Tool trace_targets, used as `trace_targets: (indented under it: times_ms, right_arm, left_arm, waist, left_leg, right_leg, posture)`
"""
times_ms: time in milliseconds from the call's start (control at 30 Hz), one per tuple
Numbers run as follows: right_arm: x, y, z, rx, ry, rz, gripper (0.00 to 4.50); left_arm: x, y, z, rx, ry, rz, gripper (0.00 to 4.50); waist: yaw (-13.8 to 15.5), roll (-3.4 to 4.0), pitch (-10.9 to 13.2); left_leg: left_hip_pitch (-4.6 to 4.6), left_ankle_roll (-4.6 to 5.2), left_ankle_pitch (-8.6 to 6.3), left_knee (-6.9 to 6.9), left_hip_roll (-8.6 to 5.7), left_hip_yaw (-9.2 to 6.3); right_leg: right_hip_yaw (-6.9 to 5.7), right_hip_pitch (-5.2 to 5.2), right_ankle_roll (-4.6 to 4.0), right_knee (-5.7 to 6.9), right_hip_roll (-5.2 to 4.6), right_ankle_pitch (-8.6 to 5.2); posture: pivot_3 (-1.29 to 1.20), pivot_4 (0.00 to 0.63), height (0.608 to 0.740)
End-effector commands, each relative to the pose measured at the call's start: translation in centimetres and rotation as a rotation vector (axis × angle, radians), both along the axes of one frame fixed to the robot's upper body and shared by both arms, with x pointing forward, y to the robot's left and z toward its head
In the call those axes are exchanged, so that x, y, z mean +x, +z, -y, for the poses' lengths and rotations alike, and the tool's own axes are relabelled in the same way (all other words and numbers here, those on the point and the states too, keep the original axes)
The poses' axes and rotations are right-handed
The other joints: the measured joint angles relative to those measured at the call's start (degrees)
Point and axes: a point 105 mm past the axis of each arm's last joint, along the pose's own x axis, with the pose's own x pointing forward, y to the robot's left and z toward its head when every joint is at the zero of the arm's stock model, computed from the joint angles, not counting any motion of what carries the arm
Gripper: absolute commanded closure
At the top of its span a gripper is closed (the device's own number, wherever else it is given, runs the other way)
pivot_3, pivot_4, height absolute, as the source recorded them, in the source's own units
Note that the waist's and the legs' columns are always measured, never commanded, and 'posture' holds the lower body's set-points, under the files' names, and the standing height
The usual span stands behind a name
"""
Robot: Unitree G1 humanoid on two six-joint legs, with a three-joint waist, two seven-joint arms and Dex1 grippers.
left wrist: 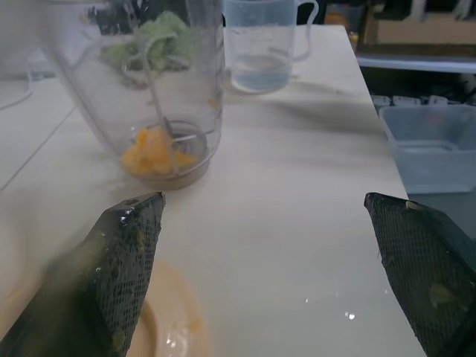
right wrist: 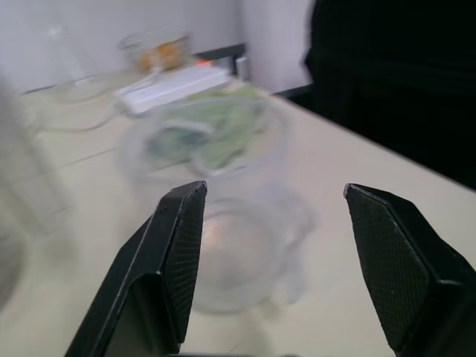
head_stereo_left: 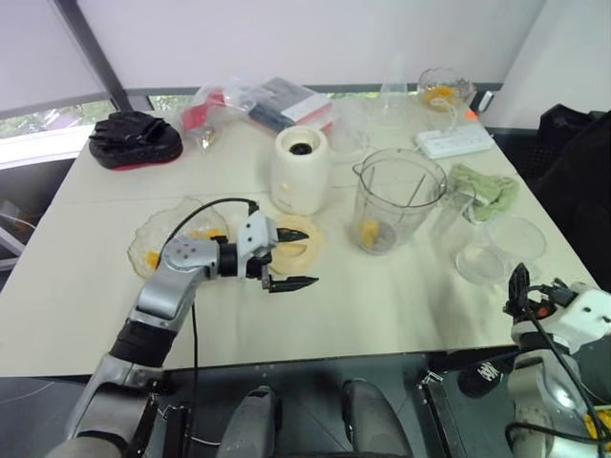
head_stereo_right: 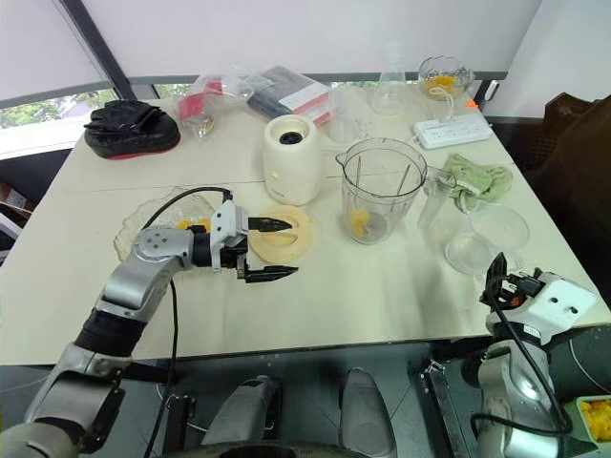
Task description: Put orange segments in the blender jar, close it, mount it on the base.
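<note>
The clear blender jar [head_stereo_left: 399, 196] stands uncovered right of the table's middle, with orange segments [head_stereo_left: 368, 232] lying by the blades at its bottom. More orange segments [head_stereo_left: 151, 258] lie on a glass plate [head_stereo_left: 143, 234] at the left. The cream-white base [head_stereo_left: 300, 170] stands behind a flat cream-yellow lid [head_stereo_left: 304, 250]. My left gripper [head_stereo_left: 307, 258] is open and empty, pointing right toward the jar, one finger over the lid and the other off its near edge. My right gripper [head_stereo_right: 496, 277] hangs open and empty at the table's front right corner, facing a clear measuring cup.
A clear measuring cup [head_stereo_left: 452, 212] sits right of the jar, beside a green cloth [head_stereo_left: 487, 186]. At the back are a power strip [head_stereo_left: 454, 143], a bowl of orange [head_stereo_left: 439, 91], plastic bags [head_stereo_left: 258, 105] and a black bundle [head_stereo_left: 134, 138].
</note>
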Motion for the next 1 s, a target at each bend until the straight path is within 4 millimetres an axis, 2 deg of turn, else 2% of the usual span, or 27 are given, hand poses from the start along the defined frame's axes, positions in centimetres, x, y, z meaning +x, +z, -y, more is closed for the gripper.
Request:
trace_targets:
  times_ms: [33,200,300,433,600,667,900,1000]
  right_arm:
    - [-1.8,4.0,-1.4,-0.044,0.102,0.072,1.46]
    - [-2.5,7.5,-4.1,-0.157,0.299,0.075,1.46]
    - [-2.1,8.5,-5.2,-0.200,0.391,0.062,1.46]
    - [-1.4,10.0,-8.1,-0.323,0.621,0.009,1.46]
    - [-1.0,10.7,-10.3,-0.368,0.713,-0.003,1.46]
    - [-0.9,10.7,-10.8,-0.360,0.718,0.001,1.46]
    - [-0.8,10.0,-11.7,-0.338,0.705,-0.003,1.46]
    - [-0.8,9.9,-12.0,-0.331,0.704,0.004,1.46]
  left_arm:
    - [1.1,1.6,-1.2,0.018,-0.012,0.042,0.00]
    - [2.7,1.8,-2.1,0.102,-0.063,-0.002,0.00]
    - [3.6,1.7,-2.2,0.142,-0.089,-0.022,0.00]
    - [5.8,0.7,-2.2,0.299,-0.112,-0.039,0.00]
    - [7.3,0.3,-1.8,0.378,-0.090,-0.096,0.00]
    - [7.6,-0.2,-1.8,0.430,-0.070,-0.088,0.00]
    - [8.8,-1.9,-1.7,0.568,0.014,-0.018,0.00]
    - [9.3,-2.0,-1.3,0.579,0.048,0.012,0.00]
  waist:
    - [0.19,-0.02,0.01]
    - [0.80,-0.10,0.05]
    - [1.16,-0.21,0.10]
    - [1.41,-0.45,0.24]
    - [1.42,-0.83,0.37]
    - [1.31,-0.90,0.41]
    - [1.40,-0.94,0.42]
    - [1.41,-0.94,0.42]
  left_leg:
    - [-0.01,0.00,0.00,0.00,0.00,0.00]
    - [0.00,0.00,-0.01,0.05,0.00,0.02]
    - [-0.01,0.00,-0.01,0.06,0.01,0.00]
    - [-0.26,0.01,-0.01,0.18,-0.04,-0.03]
    - [-0.77,0.08,-0.05,0.18,-0.06,-0.12]
    - [-0.85,0.20,-0.12,0.19,-0.06,-0.11]
    - [-0.88,0.34,-0.20,0.17,-0.07,-0.10]
    - [-0.89,0.34,-0.20,0.23,-0.07,-0.10]
  right_leg:
    - [0.00,0.00,0.08,0.00,0.00,-0.05]
    - [-0.03,0.06,0.12,-0.10,-0.01,-0.08]
    - [-0.07,0.09,0.11,-0.14,-0.01,-0.08]
    - [-0.16,0.01,0.11,-0.22,-0.03,-0.07]
    - [-0.26,-0.37,-0.04,-0.29,-0.04,0.09]
    - [-0.26,-0.46,0.24,-0.27,-0.04,0.19]
    - [-0.25,-0.58,0.30,-0.19,-0.04,0.15]
    - [-0.24,-0.57,0.31,-0.19,-0.04,0.16]
  posture:
    - [0.00,0.150,0.740]
    - [0.00,0.150,0.740]
    - [0.00,0.150,0.740]
    - [0.00,0.150,0.740]
    - [0.00,0.150,0.740]
    - [0.00,0.150,0.740]
    - [0.00,0.150,0.740]
    - [0.00,0.150,0.740]
